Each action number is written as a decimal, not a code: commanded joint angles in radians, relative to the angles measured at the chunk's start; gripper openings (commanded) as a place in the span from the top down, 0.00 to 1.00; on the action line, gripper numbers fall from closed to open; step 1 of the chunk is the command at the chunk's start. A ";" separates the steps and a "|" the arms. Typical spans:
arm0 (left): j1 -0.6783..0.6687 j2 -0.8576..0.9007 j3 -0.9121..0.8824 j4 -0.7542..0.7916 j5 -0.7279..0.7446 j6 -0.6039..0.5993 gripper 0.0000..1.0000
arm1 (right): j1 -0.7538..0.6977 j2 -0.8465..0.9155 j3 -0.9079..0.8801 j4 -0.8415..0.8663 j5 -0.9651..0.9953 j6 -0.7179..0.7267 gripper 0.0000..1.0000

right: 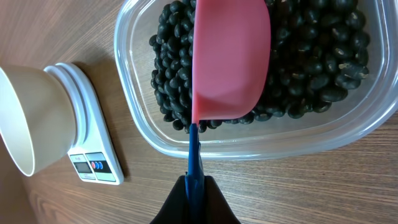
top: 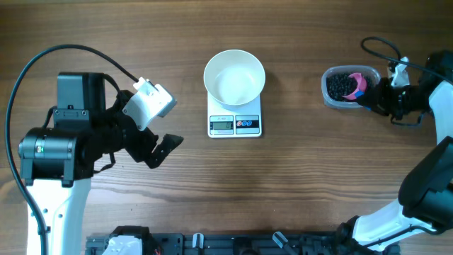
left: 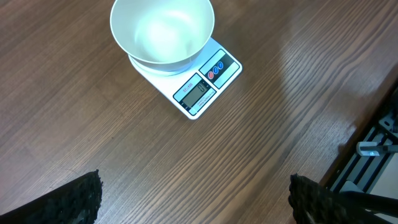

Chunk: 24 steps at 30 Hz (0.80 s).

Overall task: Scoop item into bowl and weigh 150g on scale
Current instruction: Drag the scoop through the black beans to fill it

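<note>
Matte black beans [right: 311,68], small and rounded and too many to count, are heaped in one clear, round-cornered plastic tub [right: 143,134] on the wood-grain table [top: 297,184]. Seen from overhead, they lie at nine o'clock of the right gripper [right: 195,186], just beyond its tips. Its jaws are pinched tight on the thin blue handle [right: 194,155] of one smooth pink scoop [right: 231,62] over the heap. One glossy white round bowl [top: 234,76] sits on one white rectangular scale [top: 235,125], at nine o'clock of the tub. The left gripper [top: 159,149] stands wide apart, holding nothing, at eight o'clock of the scale.
</note>
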 commanded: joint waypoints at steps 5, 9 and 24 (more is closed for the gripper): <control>0.006 0.004 0.019 -0.001 0.008 0.012 0.00 | 0.002 0.040 -0.033 -0.008 -0.052 0.005 0.96; 0.006 0.004 0.019 -0.001 0.008 0.012 0.00 | -0.033 0.039 -0.033 0.010 -0.120 0.004 0.96; 0.006 0.004 0.019 -0.001 0.008 0.012 0.00 | -0.091 0.039 -0.033 0.006 -0.232 -0.035 0.96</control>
